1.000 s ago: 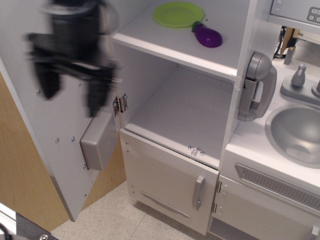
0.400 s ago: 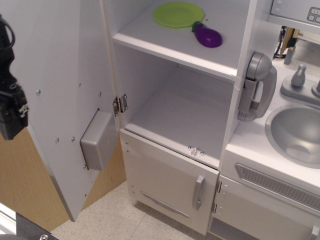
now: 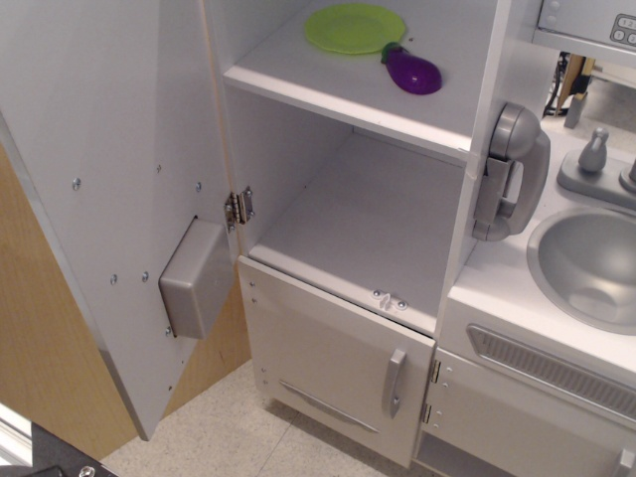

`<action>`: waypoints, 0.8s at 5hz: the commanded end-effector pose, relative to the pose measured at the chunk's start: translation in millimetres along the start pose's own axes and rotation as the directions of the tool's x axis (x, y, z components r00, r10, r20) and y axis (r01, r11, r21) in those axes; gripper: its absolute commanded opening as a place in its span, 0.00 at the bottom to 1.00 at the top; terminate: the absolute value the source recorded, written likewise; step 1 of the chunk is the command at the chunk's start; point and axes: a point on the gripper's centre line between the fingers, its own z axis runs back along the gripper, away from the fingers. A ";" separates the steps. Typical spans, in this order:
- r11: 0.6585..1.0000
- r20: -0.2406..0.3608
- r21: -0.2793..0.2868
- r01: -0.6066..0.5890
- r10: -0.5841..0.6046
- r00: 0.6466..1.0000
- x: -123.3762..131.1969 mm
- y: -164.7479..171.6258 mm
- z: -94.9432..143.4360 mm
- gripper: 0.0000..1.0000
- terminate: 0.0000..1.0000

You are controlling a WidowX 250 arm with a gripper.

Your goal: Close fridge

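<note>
The fridge (image 3: pixel 348 219) is a tall white toy-kitchen cabinet with two inner shelves. Its large white door (image 3: pixel 109 179) stands wide open to the left, hinged at the cabinet's left edge (image 3: pixel 238 207). I see the door's inner face, with a grey box (image 3: pixel 196 276) on it. The door's outer handle is hidden. A green plate (image 3: pixel 355 27) and a purple eggplant (image 3: pixel 412 71) lie on the upper shelf. The lower shelf holds nothing. My gripper is not in view.
A shorter white door with a small grey handle (image 3: pixel 395 382) is shut below the fridge. A grey phone handset (image 3: pixel 511 171) hangs on the cabinet's right side. A grey sink (image 3: pixel 591 263) with a faucet lies to the right. A wooden panel (image 3: pixel 50 368) stands behind the open door.
My gripper was in front of the open door, moved left to the frame's edge, and has now left the view. The door has not moved.
</note>
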 end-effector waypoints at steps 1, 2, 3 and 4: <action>1.000 0.024 0.009 -0.023 0.023 0.999 19.1 42.9 -2.6 1.00 0.00; 1.000 -0.005 0.001 -0.030 0.030 1.000 26.0 42.8 -5.6 1.00 0.00; 1.000 -0.021 -0.001 -0.016 0.016 1.000 32.5 28.6 -12.6 1.00 0.00; 1.000 -0.039 -0.004 0.009 -0.009 0.999 33.1 11.8 -17.7 1.00 0.00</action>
